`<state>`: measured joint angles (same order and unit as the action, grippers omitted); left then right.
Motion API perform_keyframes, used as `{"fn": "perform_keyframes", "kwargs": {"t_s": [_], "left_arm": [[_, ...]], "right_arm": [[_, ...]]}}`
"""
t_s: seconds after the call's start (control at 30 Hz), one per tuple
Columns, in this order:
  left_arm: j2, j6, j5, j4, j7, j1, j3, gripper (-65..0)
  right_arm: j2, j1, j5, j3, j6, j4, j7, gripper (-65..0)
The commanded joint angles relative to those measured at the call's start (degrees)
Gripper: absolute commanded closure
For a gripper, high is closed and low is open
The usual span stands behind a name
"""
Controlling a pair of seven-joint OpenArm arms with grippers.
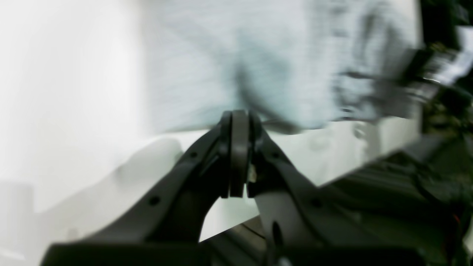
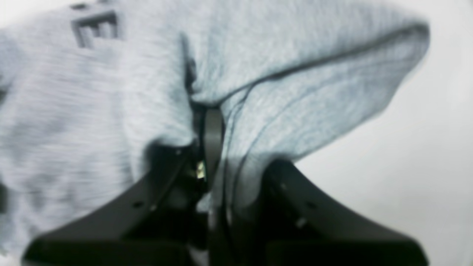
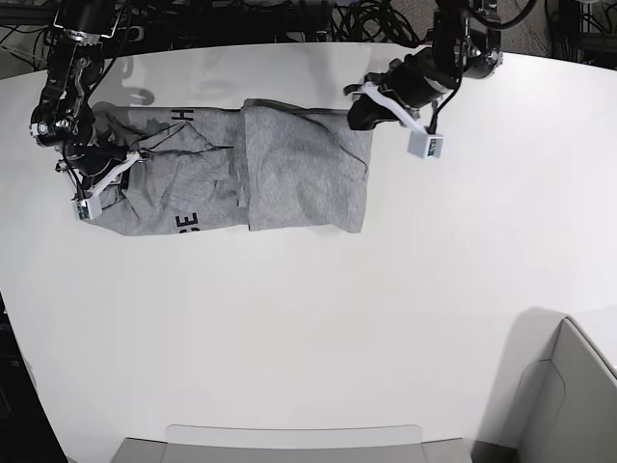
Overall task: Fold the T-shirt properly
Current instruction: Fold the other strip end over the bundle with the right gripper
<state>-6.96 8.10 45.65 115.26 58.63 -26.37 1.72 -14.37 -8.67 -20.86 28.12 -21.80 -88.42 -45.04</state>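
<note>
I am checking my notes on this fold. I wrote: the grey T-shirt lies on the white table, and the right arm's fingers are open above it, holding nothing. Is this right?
Not quite. The T-shirt does lie on the white table, but the right gripper is not open and empty: its fingers are shut on a fold of the grey cloth, as the right wrist view shows.

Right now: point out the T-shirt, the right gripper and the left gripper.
T-shirt [image 3: 304,174], base view, on the plain folded panel.
right gripper [image 2: 210,122], right wrist view, between the fingertips, pinching a fabric fold.
left gripper [image 1: 240,118], left wrist view, at the closed fingertips by the shirt's edge.
</note>
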Motion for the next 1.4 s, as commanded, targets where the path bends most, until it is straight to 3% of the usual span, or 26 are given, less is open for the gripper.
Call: {"fn": "perform_keyframes", "kwargs": {"t_s": [0.0, 0.13, 0.33, 0.57, 0.83, 0.93, 1.1, 1.17, 1.37], "left_arm": [[-0.2, 0.2, 2.7, 1.1, -0.7, -0.2, 3.3, 0.0], [-0.8, 0.3, 10.7, 1.0, -0.6, -2.8, 15.7, 0.0], [-5.4, 0.3, 16.2, 0.5, 4.5, -2.8, 25.0, 0.0], [-5.5, 0.3, 16.0, 0.3, 5.0, -2.8, 27.7, 0.0], [-5.4, 0.3, 16.0, -3.3, 4.9, -2.7, 27.7, 0.0], [-5.4, 0.3, 16.2, -3.3, 4.9, -2.7, 27.7, 0.0], [-5.5, 0.3, 16.2, -3.3, 4.9, -2.7, 27.7, 0.0], [-5.4, 0.3, 16.2, -3.3, 4.9, -2.7, 27.7, 0.0], [-5.0, 0.3, 16.2, -3.3, 4.8, -2.7, 27.4, 0.0]], "right_arm": [[0.3, 0.0, -0.8, 0.2, 0.0, -2.9, 1.3, 0.0], [4.0, -0.9, 4.6, -1.0, 3.7, -12.6, -0.1, 0.0], [9.4, -0.7, 17.0, -13.5, 4.4, -24.5, -6.3, 0.0], [17.4, 0.1, 34.8, -28.7, 4.4, -27.4, -6.2, 0.0], [22.5, 0.6, 54.4, -46.6, 4.4, -25.9, -6.2, 0.0], [22.9, 1.6, 56.6, -49.5, 5.1, -21.8, -6.3, 0.0], [22.3, 4.2, 57.0, -55.0, 13.1, -12.8, -6.2, 0.0], [22.3, 4.8, 57.0, -57.0, 14.7, -11.2, -6.2, 0.0], [22.5, 5.8, 57.2, -62.4, 15.3, -8.9, -6.5, 0.0]]}}
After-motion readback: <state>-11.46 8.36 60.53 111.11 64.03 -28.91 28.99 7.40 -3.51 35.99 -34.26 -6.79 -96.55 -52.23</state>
